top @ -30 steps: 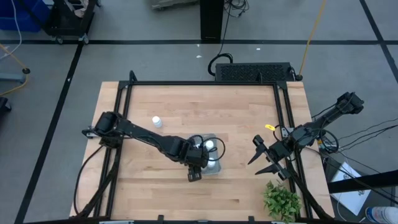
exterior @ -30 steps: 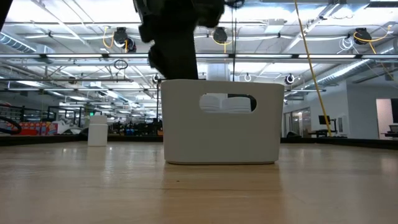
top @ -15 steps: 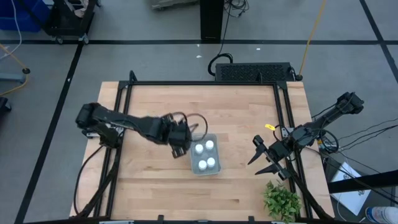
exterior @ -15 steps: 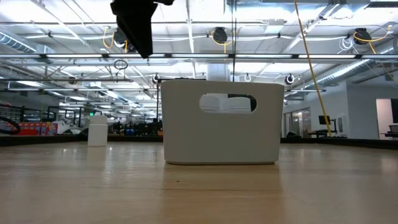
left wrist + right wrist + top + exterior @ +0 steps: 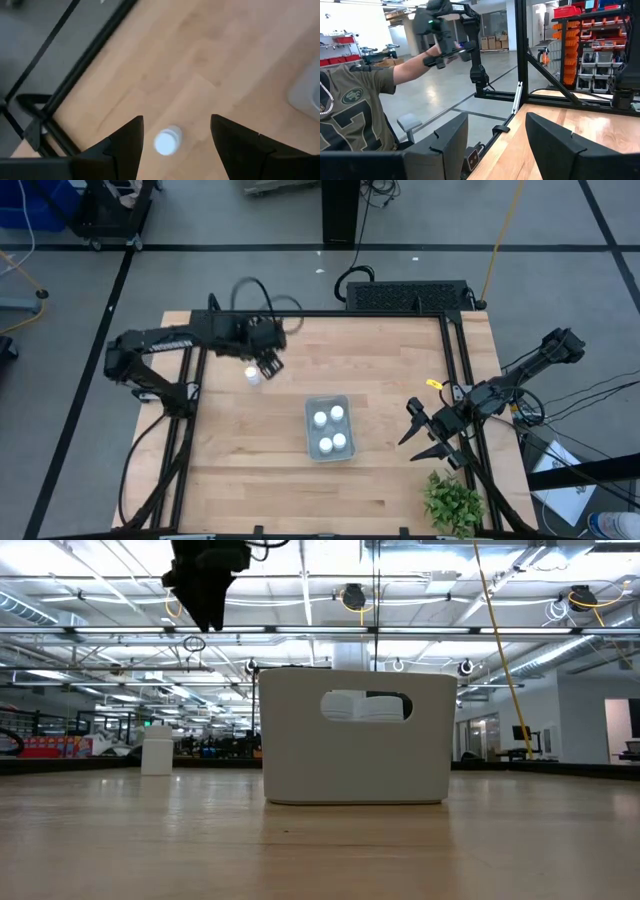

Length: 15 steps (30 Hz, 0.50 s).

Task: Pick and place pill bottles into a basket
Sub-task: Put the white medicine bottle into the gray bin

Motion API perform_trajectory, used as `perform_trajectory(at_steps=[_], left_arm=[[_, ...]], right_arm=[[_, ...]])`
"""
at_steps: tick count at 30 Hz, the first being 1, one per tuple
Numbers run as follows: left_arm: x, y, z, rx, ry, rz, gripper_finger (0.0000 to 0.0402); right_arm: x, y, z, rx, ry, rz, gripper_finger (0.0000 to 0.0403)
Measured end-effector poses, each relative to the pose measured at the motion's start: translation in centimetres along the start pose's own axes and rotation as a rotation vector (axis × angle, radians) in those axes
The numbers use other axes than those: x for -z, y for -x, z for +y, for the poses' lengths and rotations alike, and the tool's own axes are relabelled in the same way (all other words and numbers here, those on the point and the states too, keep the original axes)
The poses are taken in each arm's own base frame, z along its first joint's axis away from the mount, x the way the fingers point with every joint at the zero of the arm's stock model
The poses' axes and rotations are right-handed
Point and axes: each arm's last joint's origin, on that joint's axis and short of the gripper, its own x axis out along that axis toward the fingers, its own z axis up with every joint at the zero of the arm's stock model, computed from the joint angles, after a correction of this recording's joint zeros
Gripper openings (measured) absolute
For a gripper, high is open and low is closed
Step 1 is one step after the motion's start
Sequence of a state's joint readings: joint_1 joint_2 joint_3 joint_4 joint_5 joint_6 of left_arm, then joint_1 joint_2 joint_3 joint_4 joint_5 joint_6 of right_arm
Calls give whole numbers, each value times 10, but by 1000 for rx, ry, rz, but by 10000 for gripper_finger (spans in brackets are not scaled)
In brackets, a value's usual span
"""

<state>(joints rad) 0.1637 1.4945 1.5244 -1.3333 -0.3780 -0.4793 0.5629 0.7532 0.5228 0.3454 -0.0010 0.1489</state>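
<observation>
One white pill bottle [image 5: 253, 376] stands upright on its base on the wooden table, far left of the basket; it also shows in the low view [image 5: 157, 755] and the left wrist view [image 5: 167, 141]. The pale basket [image 5: 312, 450] sits mid-table with white bottles [image 5: 337, 413] standing inside it; in the low view [image 5: 355, 735] they show through the handle opening in its wall. My left gripper [image 5: 268, 364] hangs open and empty above the lone bottle, a finger on either side of it in the left wrist view [image 5: 175, 135], well clear of it in the low view [image 5: 205, 585]. My right gripper [image 5: 425, 435] waits open at the table's right edge.
A green plant [image 5: 452, 502] stands at the near right corner. A black frame rail [image 5: 330, 314] runs around the table. A small yellow thing [image 5: 433, 384] lies at the right rail. A person [image 5: 365, 100] holding a device shows beyond the table in the right wrist view.
My left gripper has left the basket and gone up and toward the table's far left, ending above the lone bottle. The bottles in the basket, hidden by the arm a second ago, now show standing inside it.
</observation>
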Motion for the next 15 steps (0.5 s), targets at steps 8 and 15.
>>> perform_trajectory(at_steps=[8,15], left_arm=[[15,-37,54,30,186,115,237],[41,-73,81,121,361,153,237]], right_arm=[[8,1,-1,-1,-22,-3,194],[4,1,0,-9,-22,-37,194]])
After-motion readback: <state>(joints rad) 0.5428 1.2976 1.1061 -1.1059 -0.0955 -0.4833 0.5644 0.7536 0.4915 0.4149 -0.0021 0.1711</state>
